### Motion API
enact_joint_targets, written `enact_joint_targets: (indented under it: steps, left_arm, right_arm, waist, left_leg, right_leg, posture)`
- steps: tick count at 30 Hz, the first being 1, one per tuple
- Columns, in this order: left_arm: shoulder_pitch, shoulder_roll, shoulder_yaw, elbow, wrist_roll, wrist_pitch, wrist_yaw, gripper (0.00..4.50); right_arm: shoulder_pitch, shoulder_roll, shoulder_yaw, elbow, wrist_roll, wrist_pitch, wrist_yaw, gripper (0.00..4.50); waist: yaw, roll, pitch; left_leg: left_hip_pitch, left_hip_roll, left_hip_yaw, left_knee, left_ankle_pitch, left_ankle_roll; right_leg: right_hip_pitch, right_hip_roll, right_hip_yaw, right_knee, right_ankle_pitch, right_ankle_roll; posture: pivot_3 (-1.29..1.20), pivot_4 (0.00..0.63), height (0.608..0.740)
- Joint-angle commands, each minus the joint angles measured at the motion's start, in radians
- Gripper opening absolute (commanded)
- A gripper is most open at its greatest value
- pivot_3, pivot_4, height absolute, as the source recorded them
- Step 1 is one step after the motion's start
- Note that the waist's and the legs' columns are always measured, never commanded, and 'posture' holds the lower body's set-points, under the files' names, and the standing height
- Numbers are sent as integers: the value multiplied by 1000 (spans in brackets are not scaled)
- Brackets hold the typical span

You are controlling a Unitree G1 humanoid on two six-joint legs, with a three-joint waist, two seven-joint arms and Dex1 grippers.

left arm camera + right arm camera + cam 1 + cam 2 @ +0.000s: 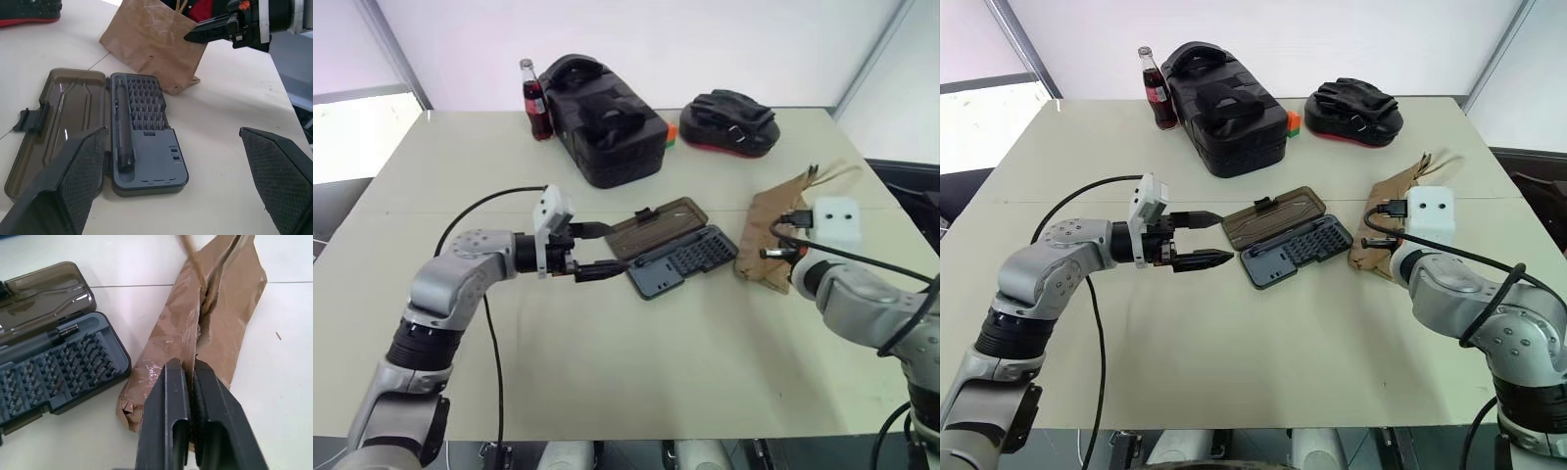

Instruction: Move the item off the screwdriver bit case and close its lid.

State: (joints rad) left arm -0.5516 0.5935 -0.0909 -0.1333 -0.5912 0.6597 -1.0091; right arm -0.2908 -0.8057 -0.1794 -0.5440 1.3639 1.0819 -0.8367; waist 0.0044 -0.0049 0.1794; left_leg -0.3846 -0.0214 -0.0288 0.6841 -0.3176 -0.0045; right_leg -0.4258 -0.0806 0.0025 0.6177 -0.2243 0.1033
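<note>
**Lying open: the bit case, with the paper bag pinched beside it**

Your screwdriver bit case [680, 259] sits near the middle of the table [607, 382]. Its smoky lid [656, 220] is folded flat back on the far side. You can see the grey screwdriver [120, 127] in its slot next to the rows of bits [144, 105].

The brown paper bag [773, 235] lies just beside the case's right end. You cannot tell whether the edges touch. Your right gripper [188, 364] is clamped on a fold of that bag, with its fingers nearly together around the paper.

Your left gripper [612, 248] hovers off the case's left end with its fingers spread wide, gripping nothing.

At the far edge you have a cola bottle [537, 98] next to a black moulded tool case [607, 122]. A black-and-red pouch [729, 122] sits to their right.
</note>
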Motion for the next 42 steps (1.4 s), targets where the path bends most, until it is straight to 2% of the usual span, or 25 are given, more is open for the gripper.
enact_joint_targets:
  steps: [1,7,11,22,26,29,36,42]
  left_arm:
    - [-3,-3,29,-32,-2,-21,4,4500]
    - [-16,-6,21,-30,-2,-29,-5,4500]
    - [-27,-14,11,-35,-5,-28,-11,4500]
    - [-1,-32,-6,-88,-7,-17,-12,4500]
    - [19,-22,-5,-110,-5,-11,-11,4500]
    - [31,-14,-3,-115,2,-12,-8,4500]
    - [42,-13,1,-107,11,-20,0,4500]
    - [40,-19,15,-62,23,-37,13,4500]
  right_arm:
    - [-30,-58,-35,-32,-36,30,23,49]
    - [-76,-232,-86,1,-228,65,144,49]
    - [-66,-295,-101,61,-377,44,272,49]
    - [-18,-341,-95,403,-752,-84,643,49]
    - [-10,-331,-84,484,-837,-117,754,49]
    - [-20,-300,-90,504,-874,-120,805,888]
    - [-31,-247,-111,493,-953,-93,857,4445]
    - [-30,-275,-150,447,-1020,-85,904,4488]
  waist:
    - [0,0,0]
    - [3,0,0]
    - [5,0,0]
    - [4,1,0]
    - [2,1,0]
    - [-1,1,0]
    - [1,1,0]
    - [2,1,0]
  left_leg:
    - [0,0,0,0,0,0]
    - [-1,0,0,0,0,0]
    - [-2,-1,0,0,0,0]
    - [-2,-1,1,0,0,0]
    - [-2,-1,1,0,0,0]
    - [-2,-1,1,0,0,0]
    - [-1,-1,1,0,0,0]
    - [-2,-1,1,0,0,0]
  right_leg:
    - [0,0,0,0,0,0]
    - [-1,0,0,-1,0,0]
    - [-1,0,-1,-1,0,0]
    - [-1,0,-1,-2,0,0]
    - [-1,0,0,-2,0,0]
    - [-1,0,0,-1,0,1]
    - [-1,0,0,-1,0,1]
    - [-1,0,0,-1,0,1]
  posture:
    - [0,150,740]
    - [0,150,740]
    - [0,150,740]
    - [0,150,740]
    - [0,150,740]
    - [0,150,740]
    - [0,150,740]
    - [0,150,740]
